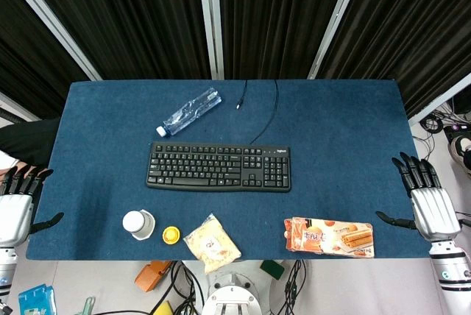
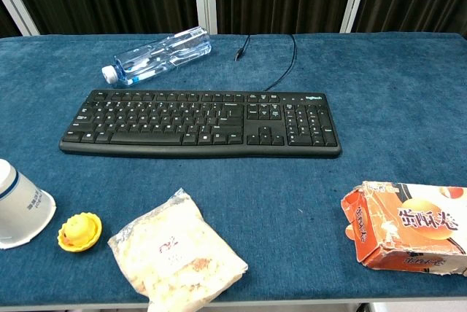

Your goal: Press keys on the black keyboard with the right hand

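The black keyboard (image 1: 218, 167) (image 2: 201, 123) lies flat in the middle of the blue table, its cable running to the back. My right hand (image 1: 428, 204) hovers off the table's right edge, fingers spread and holding nothing, well to the right of the keyboard. My left hand (image 1: 16, 203) is at the table's left edge, fingers apart and empty. Neither hand appears in the chest view.
A clear water bottle (image 1: 189, 111) (image 2: 157, 55) lies behind the keyboard. Along the front edge stand a white cup (image 1: 137, 224) (image 2: 20, 205), a small yellow object (image 1: 171, 235) (image 2: 79, 231), a bag of snacks (image 1: 212, 242) (image 2: 178, 254) and an orange biscuit box (image 1: 329, 237) (image 2: 408, 227).
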Robot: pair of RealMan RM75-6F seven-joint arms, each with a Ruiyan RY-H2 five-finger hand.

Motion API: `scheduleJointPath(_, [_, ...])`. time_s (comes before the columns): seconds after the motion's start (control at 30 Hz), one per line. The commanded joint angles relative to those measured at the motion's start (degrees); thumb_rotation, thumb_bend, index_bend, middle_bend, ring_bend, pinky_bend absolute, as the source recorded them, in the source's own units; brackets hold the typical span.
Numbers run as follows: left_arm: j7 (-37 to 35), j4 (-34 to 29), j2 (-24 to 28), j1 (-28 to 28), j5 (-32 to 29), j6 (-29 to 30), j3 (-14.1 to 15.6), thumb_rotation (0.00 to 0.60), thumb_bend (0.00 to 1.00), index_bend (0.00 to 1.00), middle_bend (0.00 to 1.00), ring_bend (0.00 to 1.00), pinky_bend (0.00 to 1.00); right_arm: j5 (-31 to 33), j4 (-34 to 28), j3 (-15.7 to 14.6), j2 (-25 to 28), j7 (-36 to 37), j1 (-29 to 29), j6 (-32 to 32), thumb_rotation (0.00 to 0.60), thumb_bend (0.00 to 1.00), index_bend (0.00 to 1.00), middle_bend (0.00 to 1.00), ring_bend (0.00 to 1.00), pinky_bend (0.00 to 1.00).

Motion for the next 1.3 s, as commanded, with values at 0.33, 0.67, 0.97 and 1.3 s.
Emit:
scheduleJointPath(0.33, [-0.5, 0.2, -0.4, 0.0, 1.4, 0.4, 0.3, 0.6, 0.11, 0.17, 0.14, 0.08, 0.0, -1.2, -5.2, 2.2, 1.1, -5.1, 5.8, -6.2, 0.482, 0.07, 0.0, 0.02, 0.0, 0.0])
scheduleJointPath(0.67, [-0.2, 0.3, -0.5, -0.5, 1.4, -0.5, 0.4, 0.6, 0.12, 0.17, 0.14, 0.08, 0.0, 21.8, -10.6, 11.8, -4.8, -21.5, 27.8, -33.7, 0.474, 0.55, 0.0, 0.66, 0.79, 0.77])
scheduleJointPath(0.97, [-0.3, 1.2, -0.8, -0.7, -0.1, -2.0, 0.3, 0.6, 0.12, 0.17, 0.14, 0.08, 0.0, 51.2, 0.5, 12.0, -17.6, -36.5, 46.9, -39.6, 0.469, 0.98, 0.13, 0.86, 1.0, 1.0])
scheduleJointPath(1.3, [-0.5, 2.0, -1.1, -1.3, -1.2, -3.6, -0.1, 0.6, 0.11, 0.17, 0.14, 0.08, 0.0, 70.9, 11.3, 8.3, -25.5, -42.3, 61.4, -43.0, 0.457, 1.0, 0.21, 0.9, 1.0, 1.0])
